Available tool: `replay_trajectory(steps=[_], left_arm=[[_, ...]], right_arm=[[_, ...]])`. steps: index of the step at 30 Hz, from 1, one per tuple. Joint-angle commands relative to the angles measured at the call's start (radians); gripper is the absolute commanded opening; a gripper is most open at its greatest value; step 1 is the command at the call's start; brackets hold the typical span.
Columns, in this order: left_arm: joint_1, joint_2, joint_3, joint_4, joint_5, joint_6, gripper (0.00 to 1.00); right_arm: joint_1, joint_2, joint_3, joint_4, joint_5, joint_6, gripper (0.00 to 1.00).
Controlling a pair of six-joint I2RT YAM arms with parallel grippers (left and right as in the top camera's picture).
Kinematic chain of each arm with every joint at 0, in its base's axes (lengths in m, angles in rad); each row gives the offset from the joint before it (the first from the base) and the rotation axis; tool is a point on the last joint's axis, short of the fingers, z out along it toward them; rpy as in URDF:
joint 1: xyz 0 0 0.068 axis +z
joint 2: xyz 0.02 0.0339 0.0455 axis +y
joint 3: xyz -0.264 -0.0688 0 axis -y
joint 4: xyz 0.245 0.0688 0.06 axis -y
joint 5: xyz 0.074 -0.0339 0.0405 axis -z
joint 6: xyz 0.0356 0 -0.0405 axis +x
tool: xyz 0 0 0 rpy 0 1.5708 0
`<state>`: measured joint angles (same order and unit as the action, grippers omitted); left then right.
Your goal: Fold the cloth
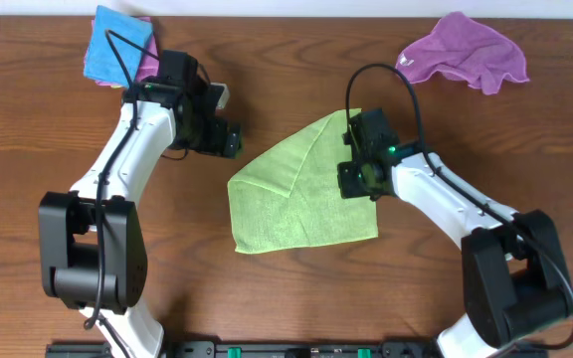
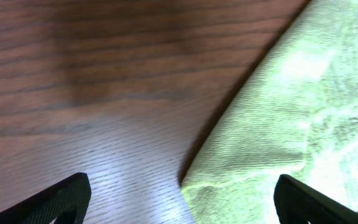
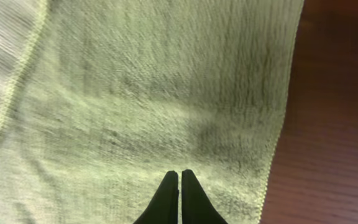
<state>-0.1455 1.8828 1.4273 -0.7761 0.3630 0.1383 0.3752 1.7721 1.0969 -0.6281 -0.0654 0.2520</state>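
The light green cloth (image 1: 296,199) lies in the middle of the wooden table, with its upper part folded over into a diagonal flap. My left gripper (image 1: 229,139) is open just above-left of the cloth. In the left wrist view, the cloth (image 2: 291,112) has a corner lying between the spread fingers (image 2: 182,184). My right gripper (image 1: 358,179) is over the cloth's right side. In the right wrist view its fingers (image 3: 180,175) are pressed together, with nothing visible between them, above the cloth (image 3: 154,81) near its right edge.
A crumpled purple cloth (image 1: 466,52) lies at the back right. A blue cloth (image 1: 117,45) stacked on a pink one lies at the back left, behind my left arm. Bare wood (image 1: 48,119) surrounds the green cloth.
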Motion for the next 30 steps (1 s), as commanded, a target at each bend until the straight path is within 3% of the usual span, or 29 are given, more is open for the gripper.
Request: replay_trajectory(steps=[1, 3, 5, 8, 10, 11, 14, 19, 26, 30], left_arm=[[0.000, -0.010, 0.006, 0.024, 0.042, 0.021, 0.95], [0.000, -0.010, 0.006, 0.049, 0.070, 0.003, 0.96], [0.001, -0.011, 0.006, 0.044, 0.135, 0.003, 0.96], [0.000, -0.011, 0.006, 0.016, 0.261, 0.003, 0.96], [0.000, -0.011, 0.006, -0.007, 0.319, -0.013, 1.00], [0.000, -0.011, 0.006, -0.024, 0.335, -0.035, 0.95], [-0.006, -0.011, 0.006, -0.083, 0.392, -0.041, 0.93], [-0.074, -0.011, 0.006, -0.175, 0.359, -0.005, 0.92], [-0.327, -0.011, 0.006, -0.159, -0.248, -0.098, 0.93], [-0.453, -0.011, 0.006, -0.150, -0.506, -0.126, 0.95]], right_arm=[[0.006, -0.010, 0.088, -0.054, -0.021, -0.017, 0.32], [0.006, -0.030, 0.146, -0.103, -0.018, -0.053, 0.52], [0.001, -0.062, 0.204, -0.153, 0.027, -0.075, 0.86], [-0.034, -0.145, 0.291, -0.236, 0.232, -0.078, 0.93], [-0.076, -0.217, 0.320, -0.268, 0.328, -0.121, 0.96], [-0.106, -0.261, 0.323, -0.283, 0.340, -0.134, 0.96], [-0.221, -0.377, 0.321, -0.357, 0.311, -0.133, 0.95], [-0.368, -0.506, 0.266, -0.428, 0.263, -0.122, 0.92], [-0.411, -0.635, 0.077, -0.405, 0.239, -0.119, 0.94], [-0.411, -0.655, 0.019, -0.390, 0.205, -0.119, 0.93]])
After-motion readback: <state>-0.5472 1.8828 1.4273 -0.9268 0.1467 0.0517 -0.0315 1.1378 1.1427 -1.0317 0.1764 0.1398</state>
